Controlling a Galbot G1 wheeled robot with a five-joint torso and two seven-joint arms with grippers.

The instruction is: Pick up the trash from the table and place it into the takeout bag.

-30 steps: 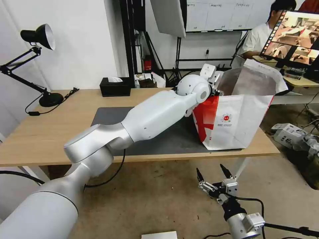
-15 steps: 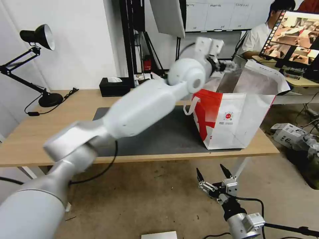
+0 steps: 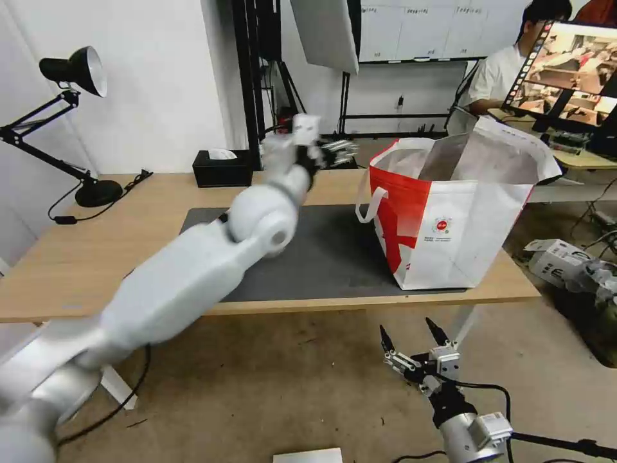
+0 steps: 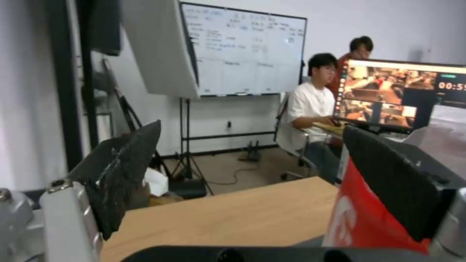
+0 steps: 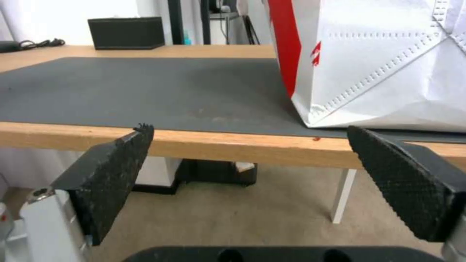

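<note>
Where mat (image 3: 334, 257) spreads, light-wood table (image 3: 77, 257).

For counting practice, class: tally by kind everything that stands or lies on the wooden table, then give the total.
Bags: 1 (takeout bag)
Boxes: 1 (black tissue box)
Lamps: 1 (black desk lamp)
Mats: 1 (dark grey mat)
Total: 4
</note>
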